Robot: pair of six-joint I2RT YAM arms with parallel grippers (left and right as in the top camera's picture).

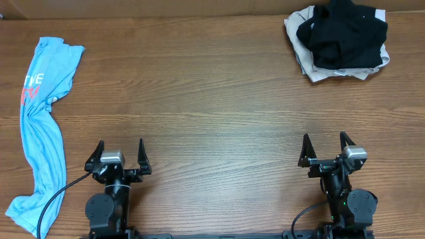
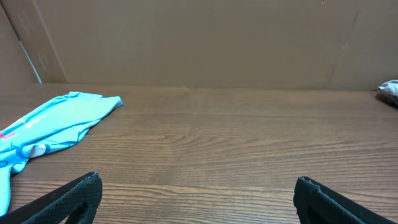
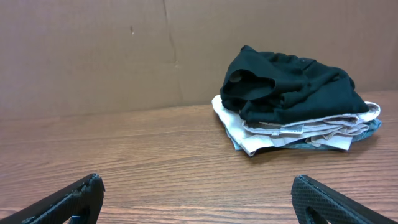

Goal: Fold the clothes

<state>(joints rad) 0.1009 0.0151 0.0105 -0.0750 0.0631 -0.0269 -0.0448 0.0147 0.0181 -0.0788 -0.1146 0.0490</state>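
The sky-blue T-shirt (image 1: 40,126) lies crumpled in a long strip down the table's left edge, with white and red lettering near its top. It also shows at the left of the left wrist view (image 2: 56,124). My left gripper (image 1: 120,151) is open and empty at the front left, just right of the shirt's lower part (image 2: 198,186). My right gripper (image 1: 326,145) is open and empty at the front right (image 3: 198,186), far from the shirt.
A pile of a black garment (image 1: 345,30) on folded beige garments (image 1: 317,72) sits at the back right corner; it also shows in the right wrist view (image 3: 292,93). A cardboard wall (image 2: 199,43) stands behind the wooden table (image 1: 212,113). A black cable (image 1: 56,196) crosses the shirt's lower end.
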